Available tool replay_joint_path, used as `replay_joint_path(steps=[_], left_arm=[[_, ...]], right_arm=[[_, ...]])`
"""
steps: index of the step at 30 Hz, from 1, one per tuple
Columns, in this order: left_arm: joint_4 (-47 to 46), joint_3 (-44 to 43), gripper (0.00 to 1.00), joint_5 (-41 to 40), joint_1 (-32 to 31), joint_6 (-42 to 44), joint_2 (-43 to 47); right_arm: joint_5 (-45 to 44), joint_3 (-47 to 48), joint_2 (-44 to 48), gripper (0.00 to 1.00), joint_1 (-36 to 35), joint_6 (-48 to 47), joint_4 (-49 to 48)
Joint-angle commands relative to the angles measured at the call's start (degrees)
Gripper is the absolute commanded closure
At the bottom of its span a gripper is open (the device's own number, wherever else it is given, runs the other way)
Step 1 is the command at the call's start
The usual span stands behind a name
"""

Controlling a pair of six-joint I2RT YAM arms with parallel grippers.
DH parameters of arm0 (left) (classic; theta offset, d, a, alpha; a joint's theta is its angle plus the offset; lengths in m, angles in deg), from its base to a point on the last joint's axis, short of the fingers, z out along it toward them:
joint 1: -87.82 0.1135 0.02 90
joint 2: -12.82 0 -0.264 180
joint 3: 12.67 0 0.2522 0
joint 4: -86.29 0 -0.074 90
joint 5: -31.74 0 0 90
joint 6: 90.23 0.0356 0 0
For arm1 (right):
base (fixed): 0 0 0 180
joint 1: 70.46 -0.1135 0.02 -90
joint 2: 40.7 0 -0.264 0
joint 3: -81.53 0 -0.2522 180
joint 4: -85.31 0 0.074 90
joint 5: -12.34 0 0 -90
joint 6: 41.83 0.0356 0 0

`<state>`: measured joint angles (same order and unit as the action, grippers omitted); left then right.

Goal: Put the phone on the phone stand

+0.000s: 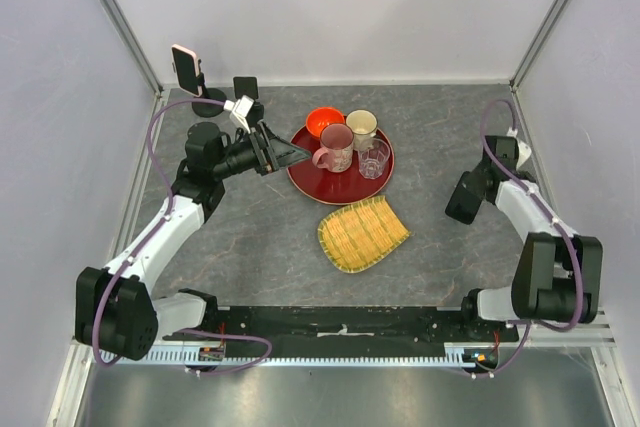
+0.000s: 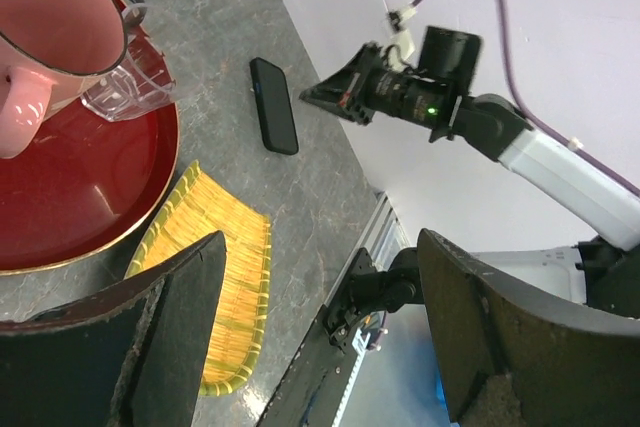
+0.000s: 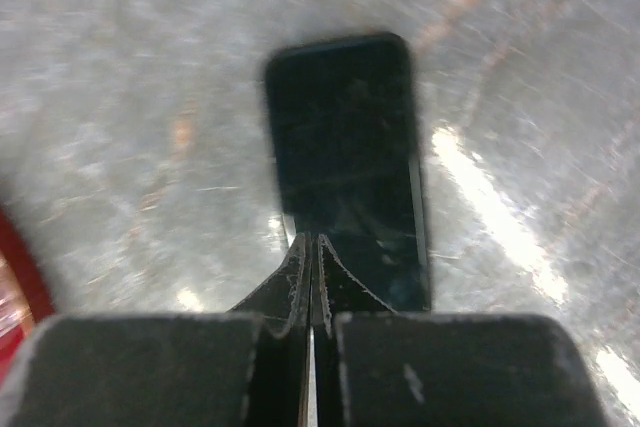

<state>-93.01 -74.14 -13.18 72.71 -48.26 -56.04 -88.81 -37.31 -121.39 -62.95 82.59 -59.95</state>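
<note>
A black phone (image 3: 345,162) lies flat on the grey table; it also shows in the left wrist view (image 2: 273,104). My right gripper (image 3: 312,242) is shut and empty, its tips just over the phone's near end; whether they touch it I cannot tell. In the top view the right gripper (image 1: 461,202) hides part of the phone. An empty black phone stand (image 1: 247,89) is at the back left, beside a second stand holding a pink-cased phone (image 1: 185,67). My left gripper (image 1: 287,155) is open and empty at the red tray's left rim; it also shows in its wrist view (image 2: 320,337).
A red round tray (image 1: 340,185) holds an orange bowl (image 1: 323,123), a pink mug (image 1: 336,147), a cream cup (image 1: 361,127) and a clear glass (image 1: 373,158). A yellow woven basket (image 1: 362,233) lies in front of it. Walls close in on three sides.
</note>
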Motion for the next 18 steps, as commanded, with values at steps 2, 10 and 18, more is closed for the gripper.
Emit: replay_joint_path(steps=[2, 10, 18], left_arm=[[0.93, -2.48, 0.17, -1.14, 0.26, 3.65, -0.31], [-1.52, -1.87, 0.17, 0.53, 0.35, 1.72, -1.63], [-4.52, -1.08, 0.17, 2.73, 0.26, -0.31, -1.54]], right_arm=[[-4.92, 3.40, 5.63, 1.00, -2.85, -3.92, -5.07], [-1.42, 11.03, -4.20, 0.02, -1.00, -6.02, 7.04], [0.42, 25.37, -20.56, 0.02, -0.65, -9.71, 22.45]])
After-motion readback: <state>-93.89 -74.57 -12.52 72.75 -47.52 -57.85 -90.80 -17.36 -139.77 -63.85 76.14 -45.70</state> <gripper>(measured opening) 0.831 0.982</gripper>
